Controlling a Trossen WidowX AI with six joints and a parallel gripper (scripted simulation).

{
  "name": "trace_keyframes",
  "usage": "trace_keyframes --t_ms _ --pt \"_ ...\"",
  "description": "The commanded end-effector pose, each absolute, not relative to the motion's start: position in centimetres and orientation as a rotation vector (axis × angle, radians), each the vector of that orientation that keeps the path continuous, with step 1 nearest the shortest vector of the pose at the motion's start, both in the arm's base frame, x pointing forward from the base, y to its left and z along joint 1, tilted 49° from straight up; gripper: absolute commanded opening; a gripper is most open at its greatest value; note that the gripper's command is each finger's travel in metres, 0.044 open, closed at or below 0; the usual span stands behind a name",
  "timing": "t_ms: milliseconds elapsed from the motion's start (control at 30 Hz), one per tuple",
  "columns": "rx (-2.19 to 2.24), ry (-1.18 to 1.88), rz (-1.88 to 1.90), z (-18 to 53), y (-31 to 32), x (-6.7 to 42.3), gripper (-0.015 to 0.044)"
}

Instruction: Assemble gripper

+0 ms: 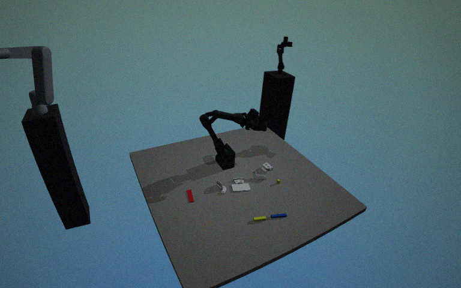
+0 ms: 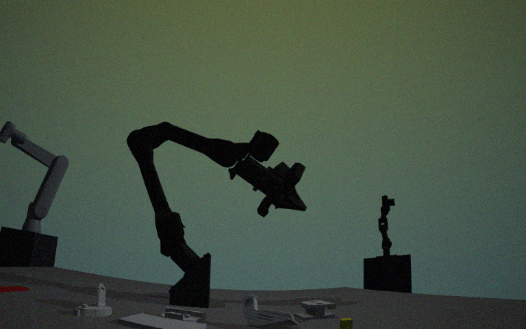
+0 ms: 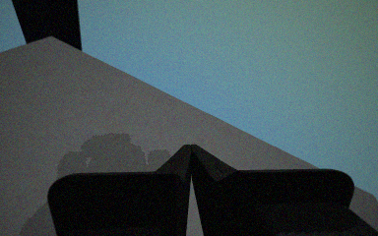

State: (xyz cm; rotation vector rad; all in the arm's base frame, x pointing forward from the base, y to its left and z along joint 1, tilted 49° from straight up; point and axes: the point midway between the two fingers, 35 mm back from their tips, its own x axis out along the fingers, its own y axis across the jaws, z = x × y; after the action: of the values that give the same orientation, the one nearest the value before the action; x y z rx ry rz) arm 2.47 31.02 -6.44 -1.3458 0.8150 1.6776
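The gripper (image 1: 263,128) (image 2: 303,208) (image 3: 190,150) is fully closed, fingertips together, with nothing in its grasp; it hangs above the table (image 1: 238,244) (image 2: 380,314) (image 3: 25,98), well apart from the parts. Assembly stands at the start, in my judgement: no jaw is seen seated on a pin, no gear teeth are seen meshed and the cover is not fitted. Left to do are both jaws, the cover, the release and the withdrawal. The probable cover, a flat pale plate (image 1: 240,188) (image 2: 162,321), lies on the table in front of the arm's foot. A low pale block (image 1: 238,182) (image 2: 185,310) is just behind it. A curved pale piece (image 1: 223,189) (image 2: 92,310) with an upright end lies on one side, and a second curved piece (image 1: 260,176) (image 2: 271,316) on the other; these are presumably the jaws. Beyond the latter rests a stepped pale part (image 1: 267,170) (image 2: 316,303). Which part is the base cannot be confirmed; pins and teeth are too small to make out.
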Motion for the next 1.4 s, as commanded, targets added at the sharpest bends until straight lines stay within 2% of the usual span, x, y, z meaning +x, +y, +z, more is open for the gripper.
trace_keyframes --t_ms 0,700,1367 --pt "-1.347 0.901 1.590 -7.1 30.3 3.7 0.0000" --pt "-1.317 1.327 1.013 -9.5 24.5 10.9 0.0000" --pt "-1.272 1.590 0.435 -10.0 17.4 16.1 0.0000"
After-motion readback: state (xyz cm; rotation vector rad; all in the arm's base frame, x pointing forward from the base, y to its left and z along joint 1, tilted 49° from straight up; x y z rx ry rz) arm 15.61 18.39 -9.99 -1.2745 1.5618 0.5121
